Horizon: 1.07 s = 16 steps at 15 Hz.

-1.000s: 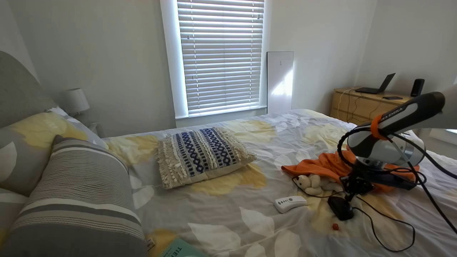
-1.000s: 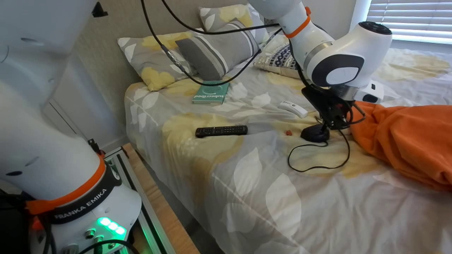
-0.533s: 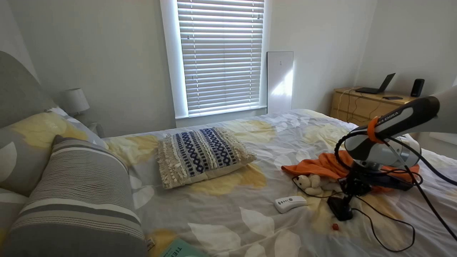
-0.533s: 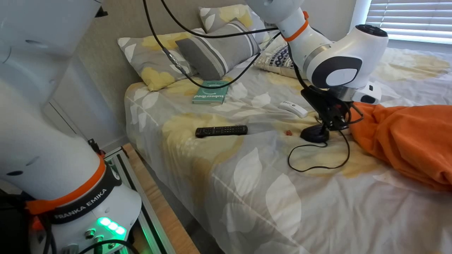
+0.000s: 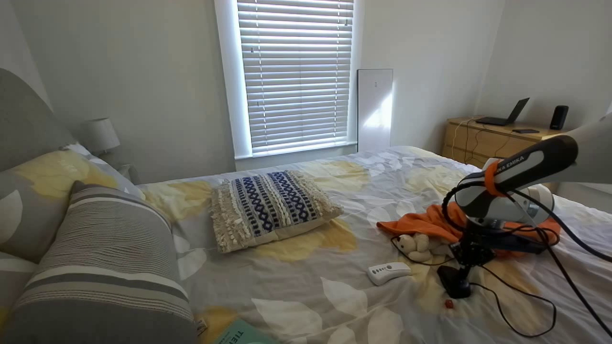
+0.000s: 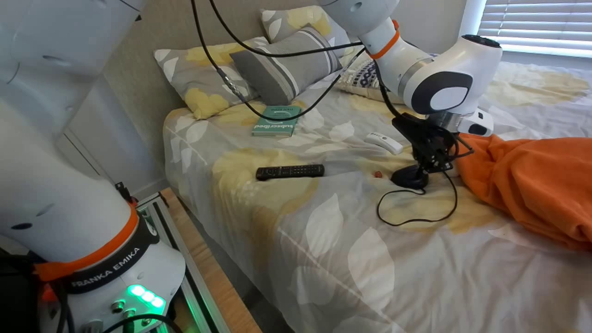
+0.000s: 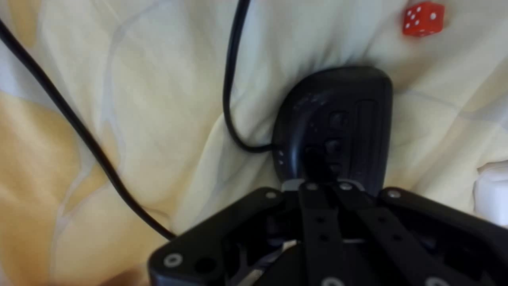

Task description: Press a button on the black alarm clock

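Observation:
The black alarm clock [image 7: 345, 91] lies on the bed with several small buttons on its face and a thin black cord at its side. It shows in both exterior views [image 5: 453, 283] [image 6: 408, 177]. My gripper [image 7: 319, 165] is shut with no object between its fingers. Its dark fingertips are over the button area and hide part of it; they look in contact, but which button they are on cannot be told. In both exterior views the gripper [image 5: 464, 273] [image 6: 422, 166] points down onto the clock.
A red die [image 7: 423, 19] lies beside the clock. A white remote [image 5: 388, 273], a black remote [image 6: 290, 172], a green book [image 6: 276, 121], an orange cloth [image 6: 532, 180] and a white plush toy [image 5: 415, 246] lie around it. The cord [image 6: 416, 221] loops over the bed.
The arm has moved a little down and left in both exterior views. The clock has shifted slightly with it, toward the red die. The gripper stays shut.

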Each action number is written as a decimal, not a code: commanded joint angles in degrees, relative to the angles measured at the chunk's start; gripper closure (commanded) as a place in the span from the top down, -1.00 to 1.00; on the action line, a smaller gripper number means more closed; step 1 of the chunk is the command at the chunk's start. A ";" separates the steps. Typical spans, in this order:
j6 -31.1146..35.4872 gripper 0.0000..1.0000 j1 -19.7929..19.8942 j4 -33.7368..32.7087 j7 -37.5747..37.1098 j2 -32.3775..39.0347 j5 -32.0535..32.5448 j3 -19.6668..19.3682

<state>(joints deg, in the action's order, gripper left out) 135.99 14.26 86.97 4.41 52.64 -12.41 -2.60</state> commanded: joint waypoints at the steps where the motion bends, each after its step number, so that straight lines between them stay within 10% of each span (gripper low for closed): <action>1: -4.46 -1.00 -0.91 -2.34 -1.29 3.45 1.35 0.53; 16: -8.16 -1.00 -0.60 4.77 -0.24 -5.81 0.96 -0.16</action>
<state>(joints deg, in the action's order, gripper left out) 126.13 13.93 85.80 4.56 51.36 -11.96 -2.24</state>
